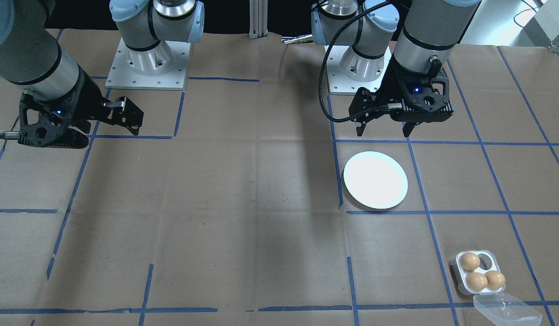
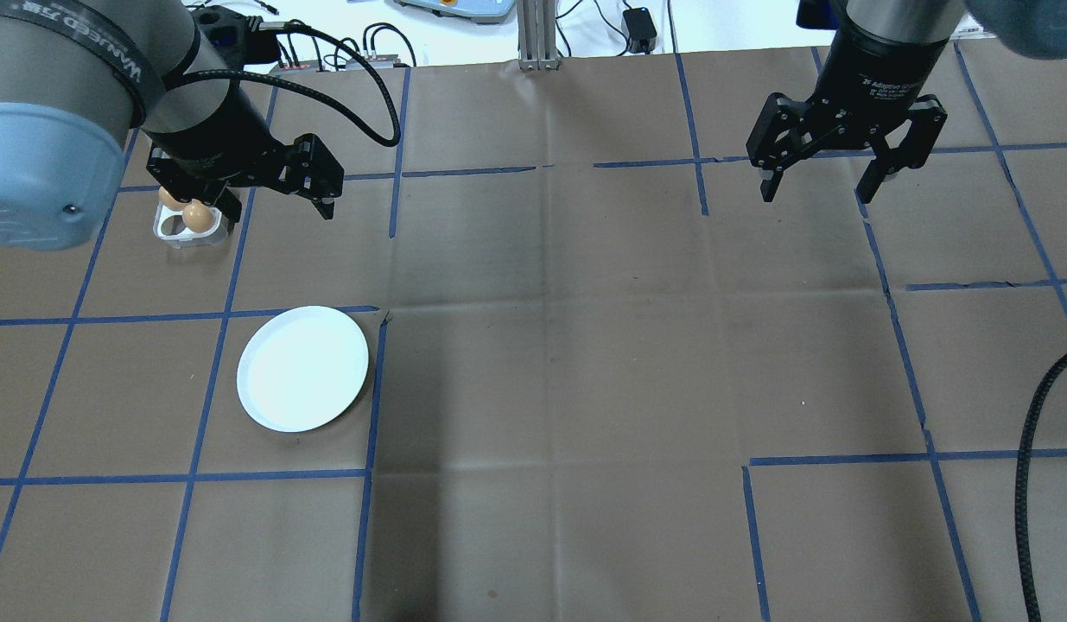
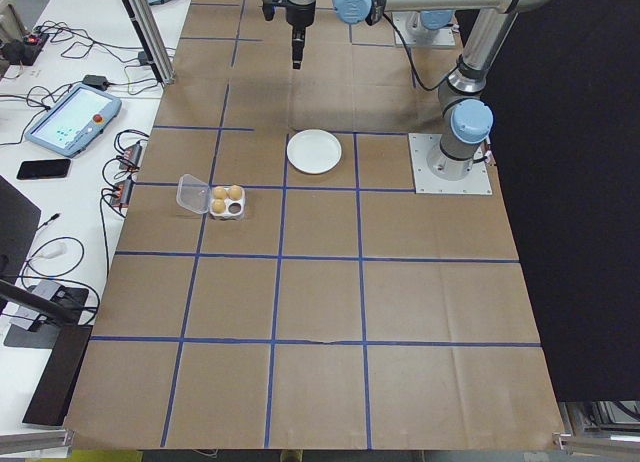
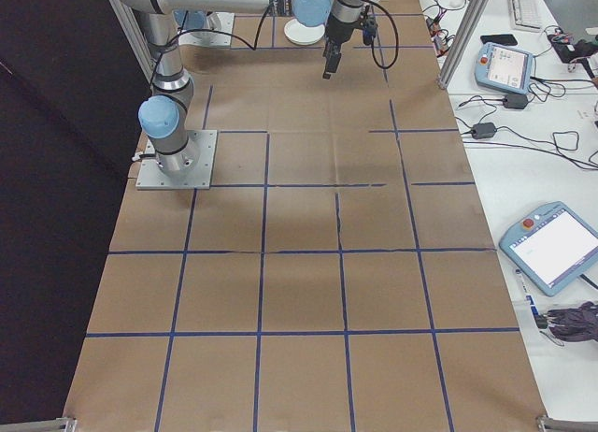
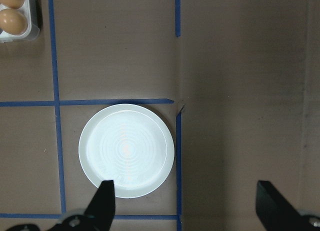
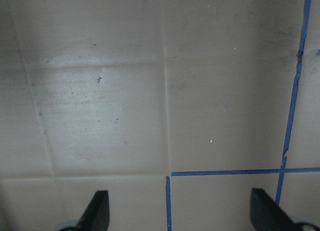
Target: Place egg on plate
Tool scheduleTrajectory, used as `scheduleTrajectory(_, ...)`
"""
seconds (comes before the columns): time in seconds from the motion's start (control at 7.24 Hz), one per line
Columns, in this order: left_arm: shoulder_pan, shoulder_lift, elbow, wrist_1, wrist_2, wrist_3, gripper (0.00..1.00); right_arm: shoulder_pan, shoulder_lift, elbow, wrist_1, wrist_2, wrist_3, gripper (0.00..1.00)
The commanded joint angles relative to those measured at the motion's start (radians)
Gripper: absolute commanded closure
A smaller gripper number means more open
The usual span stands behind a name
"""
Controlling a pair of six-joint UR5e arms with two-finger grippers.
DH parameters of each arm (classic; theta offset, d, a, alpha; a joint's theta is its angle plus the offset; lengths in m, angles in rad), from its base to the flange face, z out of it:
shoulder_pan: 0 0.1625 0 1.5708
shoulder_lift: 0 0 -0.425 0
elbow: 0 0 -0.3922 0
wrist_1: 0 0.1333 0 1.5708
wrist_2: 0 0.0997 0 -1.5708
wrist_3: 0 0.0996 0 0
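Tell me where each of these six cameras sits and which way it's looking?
Front-facing: across the table, facing the robot; both bases, plate, egg tray.
Overhead: behind the robot, looking down; both arms, left gripper, right gripper.
Left: table's end; left arm near.
Right: opposite end; right arm near.
Left wrist: looks down on the plate, fingertips showing.
Right wrist: looks down on bare paper.
Front-facing and overhead share the plate and eggs.
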State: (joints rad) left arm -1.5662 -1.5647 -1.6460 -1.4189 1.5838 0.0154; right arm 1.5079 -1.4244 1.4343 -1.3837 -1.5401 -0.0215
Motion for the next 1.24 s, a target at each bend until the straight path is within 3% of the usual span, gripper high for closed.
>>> scheduleTrajectory(0.0, -0.002, 0.003, 0.0, 0.0, -0.004, -0.002, 0.0, 0.0, -0.001, 0.0, 0.0, 0.0, 0.0, 0.0)
scheduleTrajectory(0.69, 0.026, -0.003, 0.009, 0.002, -0.01, 0.011, 0.0, 0.0, -0.001, 0.0, 0.0, 0.0, 0.0, 0.0)
scheduleTrajectory(1.1, 0.193, -0.131, 0.128, 0.0, -0.018, 0.141, 0.0, 0.0, 0.001, 0.0, 0.0, -0.002, 0.0, 0.0)
